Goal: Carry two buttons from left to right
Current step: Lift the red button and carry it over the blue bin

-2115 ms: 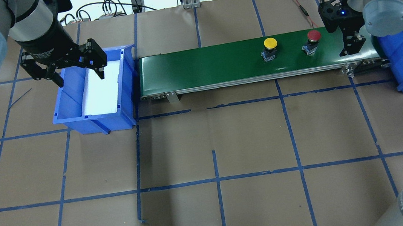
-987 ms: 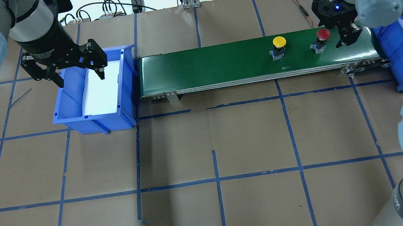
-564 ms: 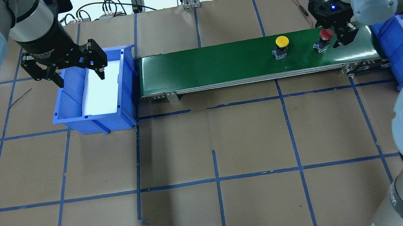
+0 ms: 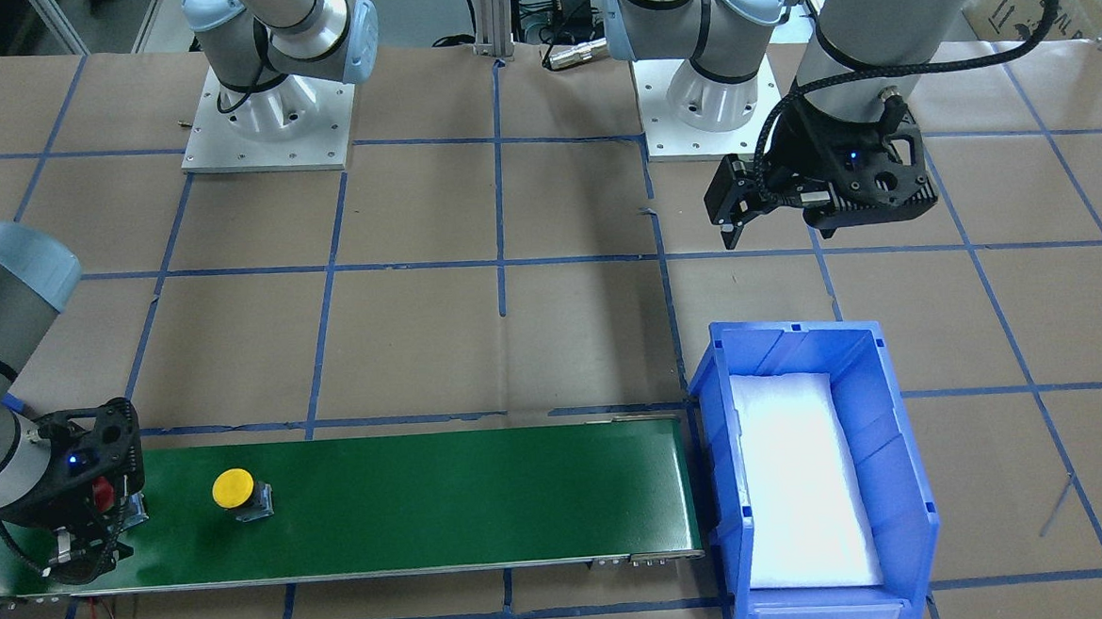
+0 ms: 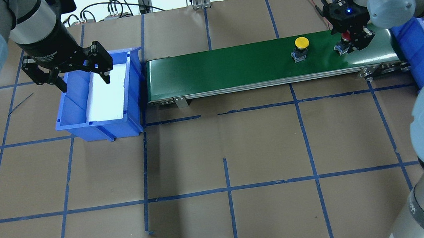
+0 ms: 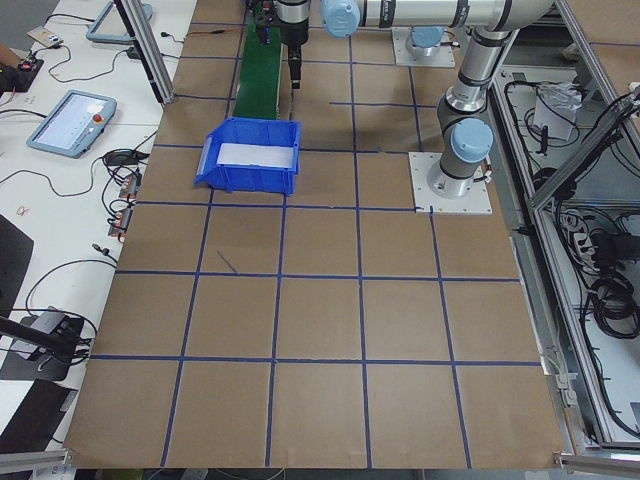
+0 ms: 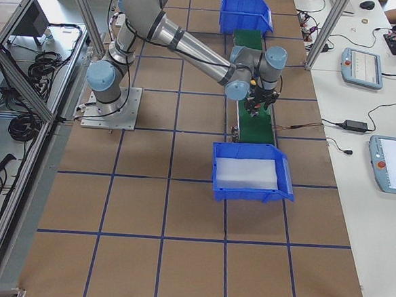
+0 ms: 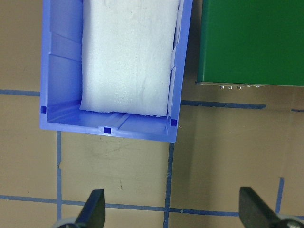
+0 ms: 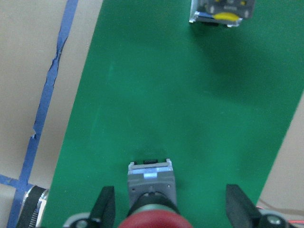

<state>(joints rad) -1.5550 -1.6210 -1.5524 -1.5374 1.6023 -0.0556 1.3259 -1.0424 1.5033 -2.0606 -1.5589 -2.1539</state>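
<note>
**Q:** Overhead exterior view: where are the buttons?

**A:** Both stand upright on the green belt (image 5: 222, 68), toward its 3 o'clock end. The yellow button (image 5: 301, 43) stands alone. The red button (image 5: 341, 49) is at 3 o'clock of it, near but apart.

**Q:** What is the right claw doing?

**A:** The right claw (image 5: 353, 44) is down over the red button. In the right wrist view its fingers (image 9: 105, 206) are spread, one at 9 o'clock and one at 3 o'clock of the red button. Green belt shows in both gaps, so the claw is released and not touching the button.

**Q:** And the left claw?

**A:** The left claw (image 5: 84, 81) is also spread wide and carries nothing. In the front-facing view it hangs above the table (image 4: 420, 335), at 12 o'clock of the left bin (image 4: 791, 332) and apart from it.

**Q:** What about the bins?

**A:** The left bin is blue, lined with white foam (image 4: 801, 485), and sits just beside one end of the belt. In the overhead view that is the belt's 9 o'clock end. The right bin (image 5: 407, 47), also blue, sits at the belt's 3 o'clock end, partly hidden behind the right arm.
</note>
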